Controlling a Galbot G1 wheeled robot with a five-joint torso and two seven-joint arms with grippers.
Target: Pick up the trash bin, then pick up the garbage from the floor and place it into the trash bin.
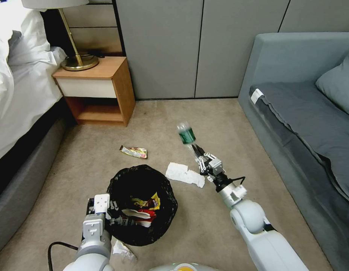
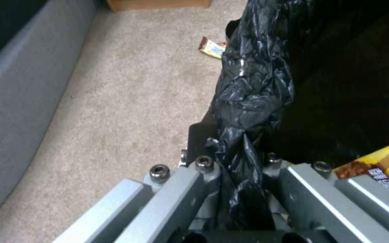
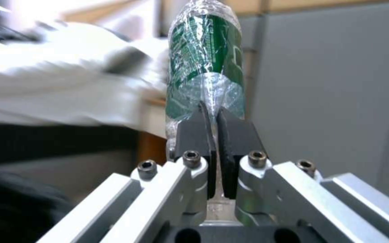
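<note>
We have the bottle (image 1: pixel 186 134) up off the floor, pinched at its crumpled lower end by our right gripper (image 1: pixel 199 154), fingers (image 3: pixel 197 130) closed tight on the plastic, its long axis running straight out beyond the fingertips, away from us. Our left gripper (image 1: pixel 115 217) clamps the left rim of the trash bin (image 1: pixel 142 203), fingers closed on a fold of its black liner (image 2: pixel 248 101). Here is what matters: the bin's mouth sits toward us and to the left of the bottle, so the right arm has to swing back that way. A yellow wrapper (image 1: pixel 133 151) lies toward the nightstand (image 1: pixel 97 88), a white tissue (image 1: pixel 184 174) just beside the bin.
</note>
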